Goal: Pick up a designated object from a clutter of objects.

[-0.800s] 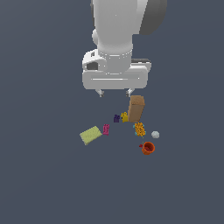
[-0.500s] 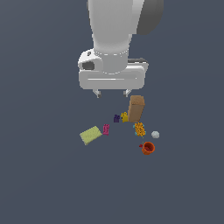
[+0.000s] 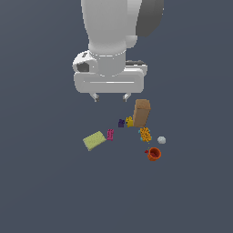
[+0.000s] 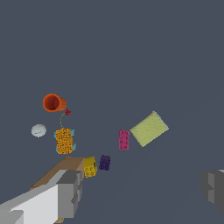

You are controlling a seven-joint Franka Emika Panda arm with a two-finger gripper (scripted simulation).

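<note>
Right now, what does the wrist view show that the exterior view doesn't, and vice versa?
Only wrist: the studs on top of the magenta-pink piece, and the two fingers close up, spread wide.

Only exterior: the arm's white body and the gripper hanging above the clutter, and the tan box standing upright.

Both: pink piece, yellow-green sponge, purple block, yellow block, speckled piece, grey ball.
</note>
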